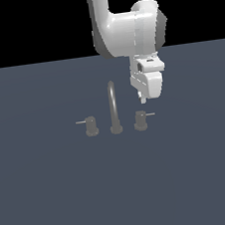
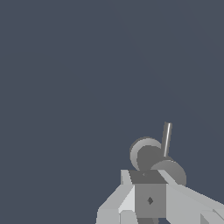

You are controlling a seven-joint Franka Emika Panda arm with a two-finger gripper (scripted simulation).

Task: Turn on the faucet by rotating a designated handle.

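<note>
One gripper [image 1: 143, 99], its jaw state impossible to tell, hangs just above the handle [image 1: 140, 120], seemingly lining up to push its lever on the faucet [image 1: 114, 109].

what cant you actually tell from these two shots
- Hand open or shut: in the exterior view it is too small; in the wrist view its fingers run off the picture's edge.
- Contact with the handle: in the exterior view the hand appears above it, but the depth is unclear.
- Base of the handle: partly hidden in the wrist view.
- Spout and other knob: outside the wrist view.
</note>
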